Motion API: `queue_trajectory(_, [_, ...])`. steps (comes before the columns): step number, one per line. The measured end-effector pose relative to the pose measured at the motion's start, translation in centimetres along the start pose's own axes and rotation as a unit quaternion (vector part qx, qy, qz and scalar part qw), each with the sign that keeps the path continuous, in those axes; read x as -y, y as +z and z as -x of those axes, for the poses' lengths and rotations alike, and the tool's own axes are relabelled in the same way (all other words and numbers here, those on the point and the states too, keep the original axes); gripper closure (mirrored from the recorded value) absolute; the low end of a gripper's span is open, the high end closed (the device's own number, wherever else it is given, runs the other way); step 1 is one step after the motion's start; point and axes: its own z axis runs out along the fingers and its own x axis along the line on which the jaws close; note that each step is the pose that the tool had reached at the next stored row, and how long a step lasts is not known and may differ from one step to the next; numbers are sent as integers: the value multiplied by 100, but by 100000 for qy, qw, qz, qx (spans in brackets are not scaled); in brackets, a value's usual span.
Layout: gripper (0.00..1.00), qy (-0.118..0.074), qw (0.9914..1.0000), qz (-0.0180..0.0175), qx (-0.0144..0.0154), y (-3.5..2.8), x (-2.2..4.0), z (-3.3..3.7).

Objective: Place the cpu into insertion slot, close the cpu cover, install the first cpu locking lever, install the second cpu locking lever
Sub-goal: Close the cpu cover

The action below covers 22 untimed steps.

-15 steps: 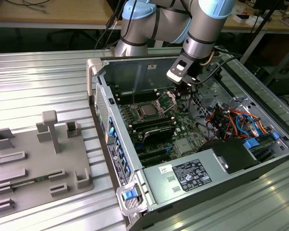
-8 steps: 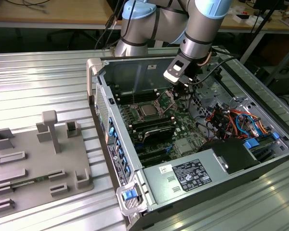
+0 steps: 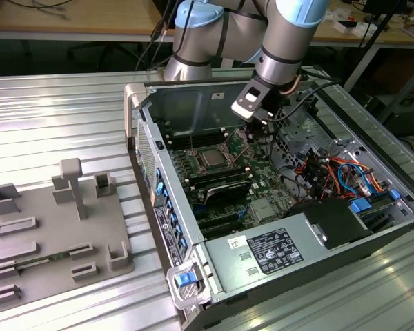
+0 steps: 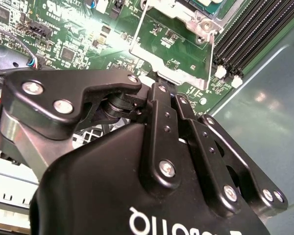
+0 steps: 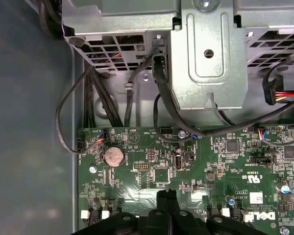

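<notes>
The cpu (image 3: 212, 158) lies flat in its socket in the middle of the green motherboard (image 3: 262, 207). The cpu cover (image 4: 171, 73), a shiny silver frame with the board showing through its window, stands swung open beside the socket; in the exterior view it rises at the cpu cover (image 3: 236, 140). My gripper (image 4: 167, 90) sits right at the cover's free edge, its two black fingers pressed together and nothing visible between them. In the exterior view my gripper (image 3: 257, 127) hangs over the board just to that view's right of the socket. My gripper (image 5: 166, 193) appears shut above the board.
Black memory slots (image 3: 217, 183) run beside the socket. A metal drive cage (image 5: 208, 54) with black cables (image 5: 161, 98) stands at the board's edge. The power supply (image 3: 262, 252) fills the case front. A grey fixture plate (image 3: 55, 234) lies on the table at the exterior view's left.
</notes>
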Motion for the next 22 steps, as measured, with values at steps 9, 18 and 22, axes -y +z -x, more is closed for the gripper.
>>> queue_trajectory(9, [89, 2, 100000, 1, 0, -1, 66, 1])
queue_trajectory(18, [89, 1, 100000, -1, 0, -2, 130, 2])
queue_trajectory(22, [89, 1, 100000, 0, 0, -1, 147, 3])
